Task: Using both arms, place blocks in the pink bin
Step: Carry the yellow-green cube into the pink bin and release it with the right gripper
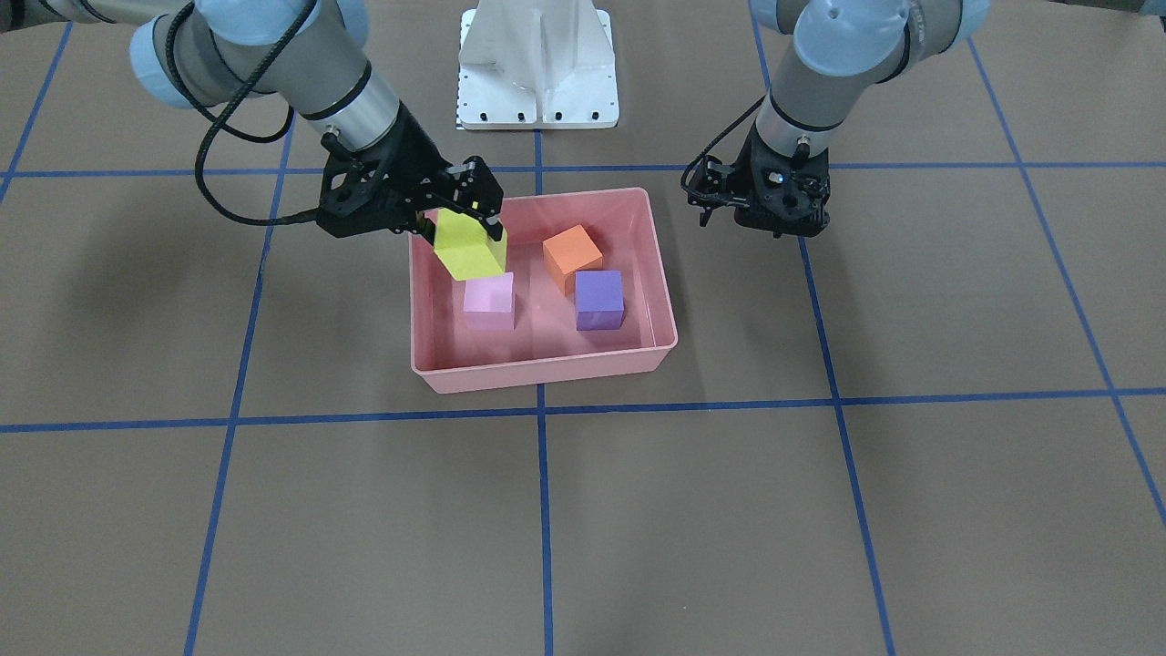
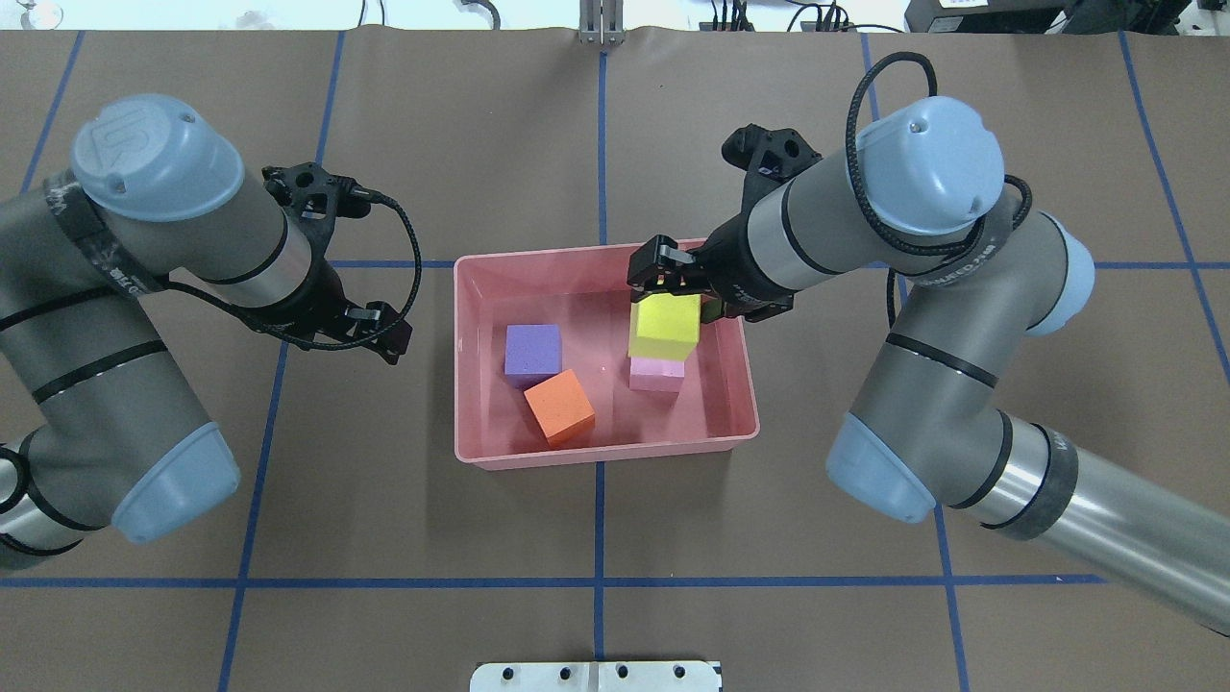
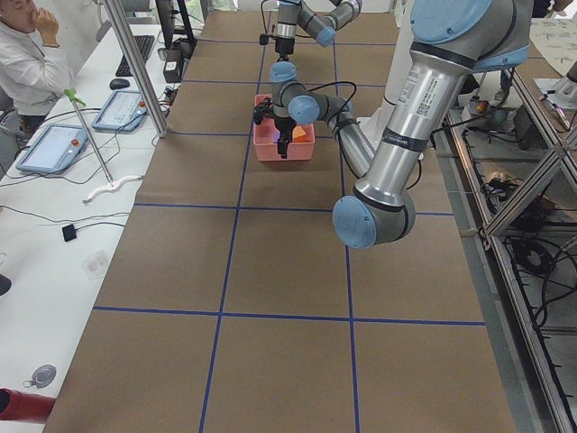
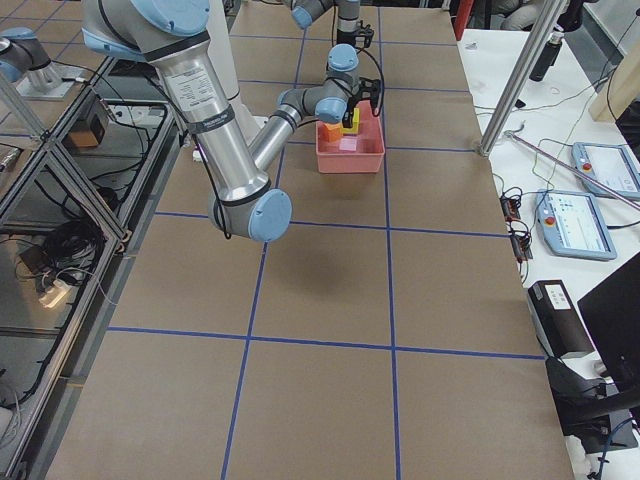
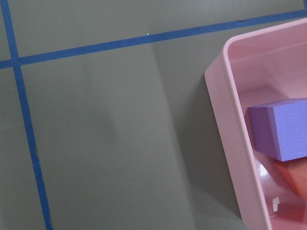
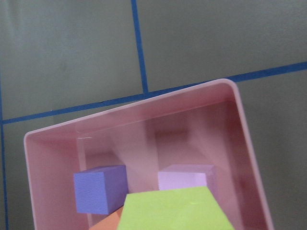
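The pink bin (image 1: 547,374) (image 2: 605,452) lies at the table's middle. In it lie the light pink block (image 1: 489,302) (image 2: 657,377), the purple block (image 1: 599,299) (image 2: 533,350) and the orange block (image 1: 572,255) (image 2: 559,406). My right gripper (image 1: 460,228) (image 2: 670,293) is opening to let go of the yellow block (image 1: 467,246) (image 2: 665,325), which is tilted above the bin's inside, over the light pink block. My left gripper (image 1: 763,223) (image 2: 380,332) hangs outside the bin on its other short side and looks open and empty. The left wrist view shows the bin's corner (image 5: 230,124) with the purple block (image 5: 283,129).
The white metal pedestal (image 1: 537,64) stands at the robot's side of the table, behind the bin. Blue tape lines (image 1: 537,410) divide the brown table into squares. A person (image 3: 22,45) sits at a side desk beyond the table's edge.
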Controlling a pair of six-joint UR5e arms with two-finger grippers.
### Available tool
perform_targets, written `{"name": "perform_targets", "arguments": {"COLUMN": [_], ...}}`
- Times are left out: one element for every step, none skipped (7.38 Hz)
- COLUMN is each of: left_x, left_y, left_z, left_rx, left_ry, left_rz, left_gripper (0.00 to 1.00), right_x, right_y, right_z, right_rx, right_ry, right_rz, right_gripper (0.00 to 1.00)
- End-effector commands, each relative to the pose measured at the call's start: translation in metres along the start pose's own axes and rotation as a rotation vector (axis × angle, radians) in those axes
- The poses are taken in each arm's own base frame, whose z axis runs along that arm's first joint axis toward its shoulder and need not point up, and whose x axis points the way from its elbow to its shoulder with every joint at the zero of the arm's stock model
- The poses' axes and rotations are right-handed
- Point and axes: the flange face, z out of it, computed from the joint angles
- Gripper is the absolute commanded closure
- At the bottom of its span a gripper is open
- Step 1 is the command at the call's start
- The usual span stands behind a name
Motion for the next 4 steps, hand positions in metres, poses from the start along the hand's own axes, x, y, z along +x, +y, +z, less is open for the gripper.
{"name": "perform_targets", "arguments": {"left_x": [-0.0001, 0.0006, 0.0006, 0.0006], "left_y": [-0.0001, -0.0003, -0.0003, -0.0003], "left_z": [0.0024, 0.0019, 0.0019, 0.0001], "left_rx": [-0.003, -0.003, -0.003, 0.000], "left_ry": [-0.003, -0.002, -0.002, 0.000], "left_rz": [-0.002, -0.004, -0.006, -0.006], "left_gripper": [0.00, 0.00, 0.00, 0.00], "right_x": [-0.0415, -0.0498, -0.0486, -0.0442], "right_y": [0.0048, 0.0037, 0.0033, 0.0032], "right_z": [0.0009, 0.0003, 0.0010, 0.0030], "right_rx": [-0.010, -0.009, -0.009, -0.011], "right_ry": [0.063, 0.082, 0.088, 0.094], "right_rz": [0.025, 0.033, 0.036, 0.036], "right_gripper": [0.01, 0.01, 0.01, 0.01]}}
